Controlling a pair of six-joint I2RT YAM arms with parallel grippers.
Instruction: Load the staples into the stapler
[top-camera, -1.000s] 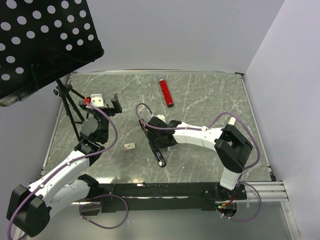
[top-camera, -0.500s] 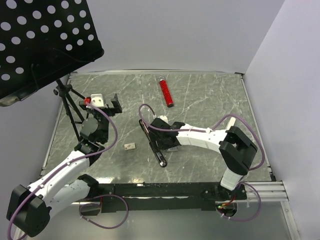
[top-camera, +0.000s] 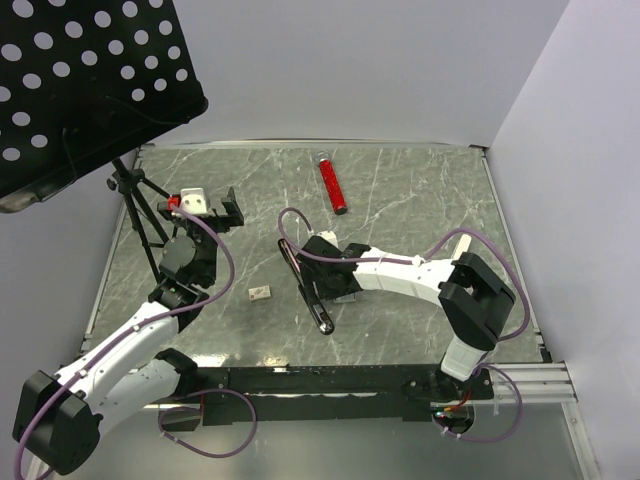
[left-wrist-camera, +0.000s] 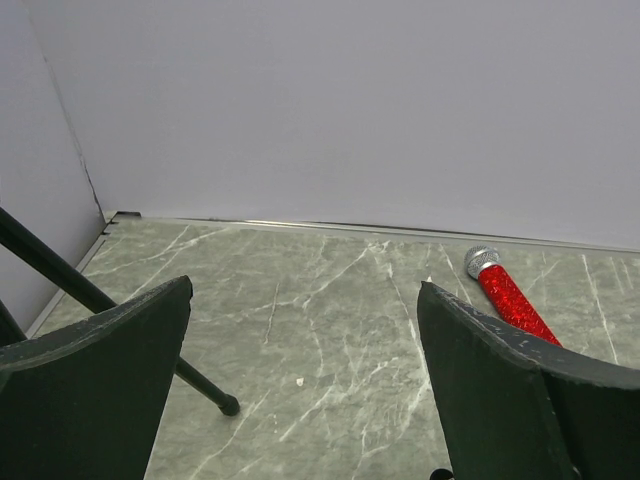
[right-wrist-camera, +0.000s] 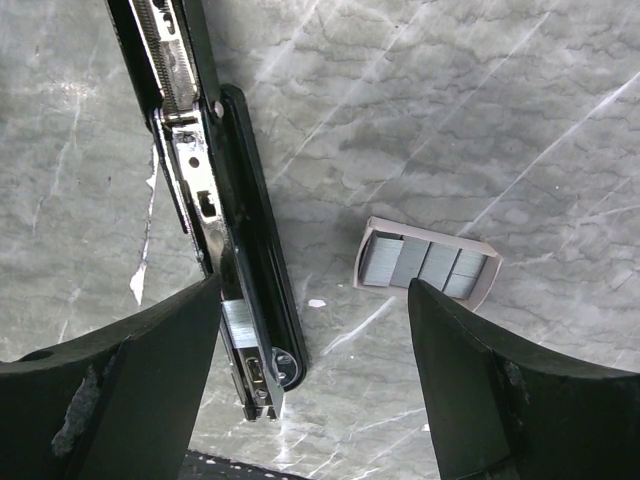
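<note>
The black stapler (right-wrist-camera: 236, 190) lies opened out on the marble table (top-camera: 420, 190), its metal channel facing up; from above the stapler (top-camera: 316, 308) is partly under my right wrist. A short silver strip of staples (right-wrist-camera: 238, 325) sits in the channel near its front end. My right gripper (right-wrist-camera: 315, 290) hovers open just over that end, with the left finger beside the strip and nothing between the fingers. My left gripper (left-wrist-camera: 305, 290) is open and empty, held up at the table's left (top-camera: 215, 208), far from the stapler.
A small beige tray of spare staple strips (right-wrist-camera: 425, 262) lies right of the stapler, at the tip of my right gripper's right finger. A beige box piece (top-camera: 259, 293) lies left of the stapler. A red tube (top-camera: 332, 184) rests at the back. A tripod leg (left-wrist-camera: 120, 320) and a perforated black stand (top-camera: 80, 80) fill the left.
My right gripper has opened a little wider and its wrist has shifted slightly right. The left arm has not moved.
</note>
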